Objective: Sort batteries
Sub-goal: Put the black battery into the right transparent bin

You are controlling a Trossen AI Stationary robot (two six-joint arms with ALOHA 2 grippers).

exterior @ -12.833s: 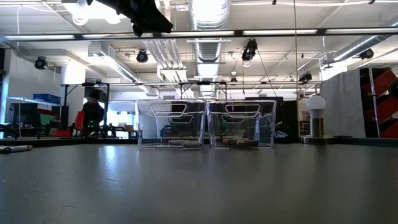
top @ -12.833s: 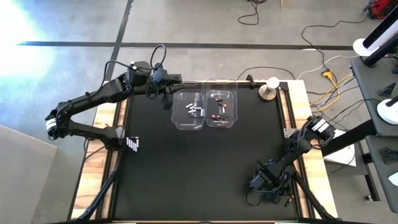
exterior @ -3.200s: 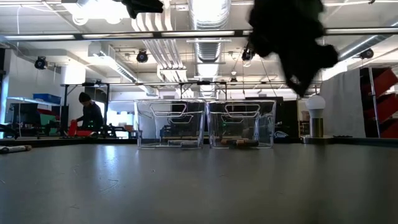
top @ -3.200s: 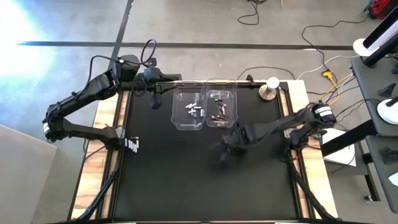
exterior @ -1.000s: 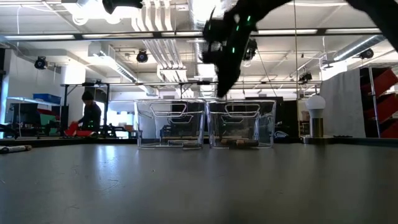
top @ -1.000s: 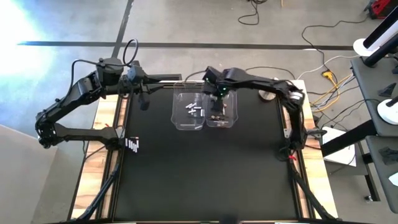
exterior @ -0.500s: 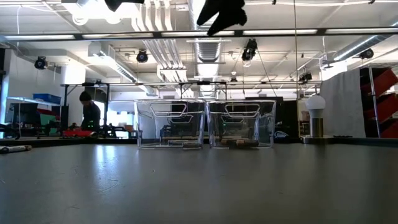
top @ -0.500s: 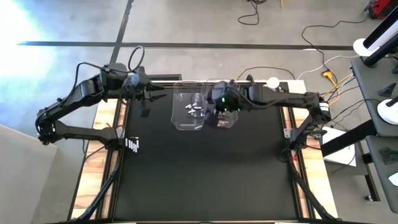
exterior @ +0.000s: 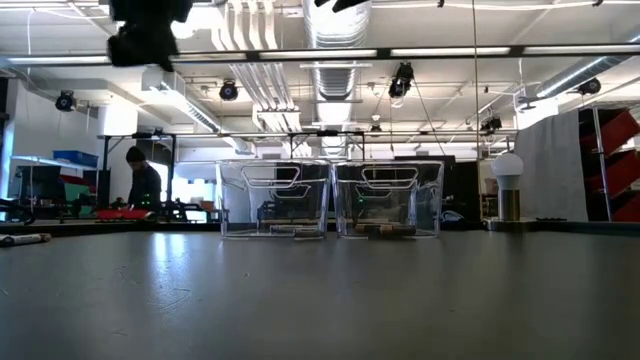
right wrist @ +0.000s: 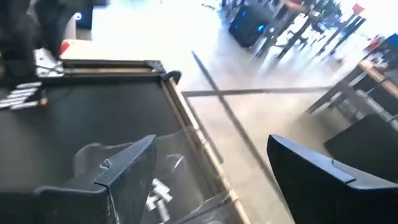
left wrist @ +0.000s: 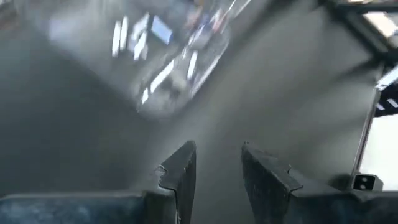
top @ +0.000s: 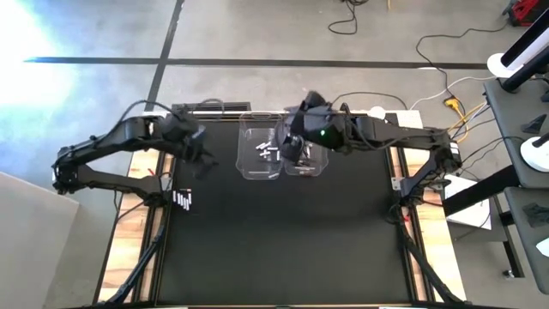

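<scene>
Two clear rectangular plastic bins [top: 281,153] side by side at far edge of black table [top: 274,240]. Silvery-white cylindrical batteries [top: 266,151] in left bin; dark ones with reddish ends in right bin (mostly hidden under arm). Row of spare batteries [top: 183,200] at table's left edge. Right gripper [top: 292,148] above bins, jaws wide open, empty. Left gripper [top: 202,156] left of bins over table, jaws partly open, holding nothing.
</scene>
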